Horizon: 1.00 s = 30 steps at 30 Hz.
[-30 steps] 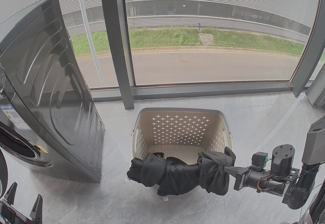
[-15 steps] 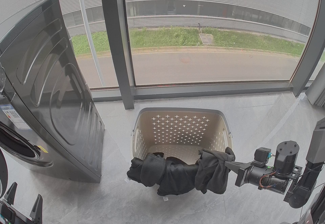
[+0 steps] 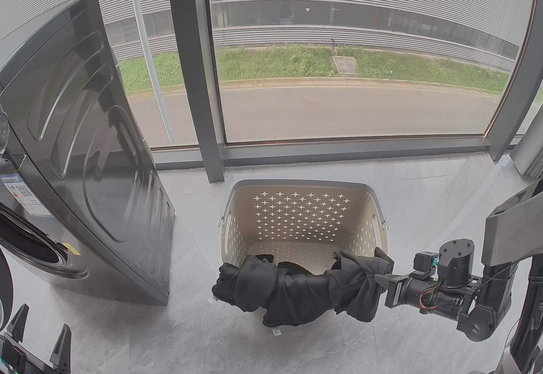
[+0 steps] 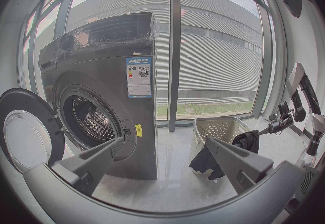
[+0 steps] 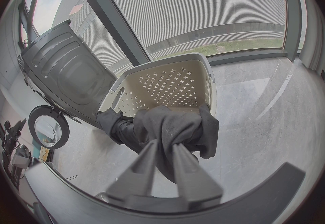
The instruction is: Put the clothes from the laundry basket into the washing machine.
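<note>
The basket [image 3: 302, 211] is beige with star-shaped holes; the clothes [image 3: 294, 293] are black; the washer [image 3: 85, 154] is dark grey.

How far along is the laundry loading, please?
Done: the dark grey washing machine has its round door open; its steel drum looks empty. In hand: the right gripper is slightly open and opening at the black crumpled garment draped over the rim of the beige perforated plastic basket. Left: lifting it out and into the drum.

left tool [image 4: 163, 140]: low, jaws spread | right tool [image 5: 165, 144]: arm outstretched, jaws parting at clothes [image 3: 294, 290]
</note>
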### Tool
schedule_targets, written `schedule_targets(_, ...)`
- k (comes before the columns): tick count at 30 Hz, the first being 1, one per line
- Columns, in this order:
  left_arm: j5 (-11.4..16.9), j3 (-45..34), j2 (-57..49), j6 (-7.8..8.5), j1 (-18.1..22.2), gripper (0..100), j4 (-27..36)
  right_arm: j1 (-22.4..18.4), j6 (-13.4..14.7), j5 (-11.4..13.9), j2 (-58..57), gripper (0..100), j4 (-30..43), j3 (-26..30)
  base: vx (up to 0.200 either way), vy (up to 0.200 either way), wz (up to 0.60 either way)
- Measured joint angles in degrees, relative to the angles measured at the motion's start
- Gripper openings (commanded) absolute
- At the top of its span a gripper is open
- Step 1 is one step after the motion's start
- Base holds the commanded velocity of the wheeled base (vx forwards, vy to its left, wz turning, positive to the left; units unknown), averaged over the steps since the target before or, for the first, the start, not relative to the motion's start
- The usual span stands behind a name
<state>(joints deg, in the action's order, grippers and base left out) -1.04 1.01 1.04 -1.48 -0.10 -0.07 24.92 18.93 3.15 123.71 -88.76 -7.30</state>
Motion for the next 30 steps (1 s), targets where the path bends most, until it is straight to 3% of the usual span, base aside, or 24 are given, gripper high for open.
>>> schedule_targets(15,0.0,0.0,0.0,0.04,0.0,100,0.0,-0.9,-2.2,-1.2,3.8,100,0.1,0.0,0.0,0.0,0.0)
schedule_targets(20,0.0,0.0,0.0,0.04,0.0,100,0.0,-0.8,-2.5,-3.1,7.1,100,0.1,-2.7,0.0,0.0,0.0)
schedule_targets(27,0.0,0.0,0.0,0.02,0.0,100,0.0,-0.5,-2.5,-3.5,9.5,100,0.1,-5.3,0.0,0.0,0.0)
schedule_targets(28,0.0,0.0,0.0,0.02,0.0,100,0.0,-0.4,-2.5,-3.5,9.6,0,0.1,-5.3,0.0,0.0,0.0)
schedule_targets(30,0.0,0.0,0.0,0.0,0.0,100,0.0,-0.4,-2.4,-3.5,9.7,0,0.1,-5.3,0.0,0.0,0.0)
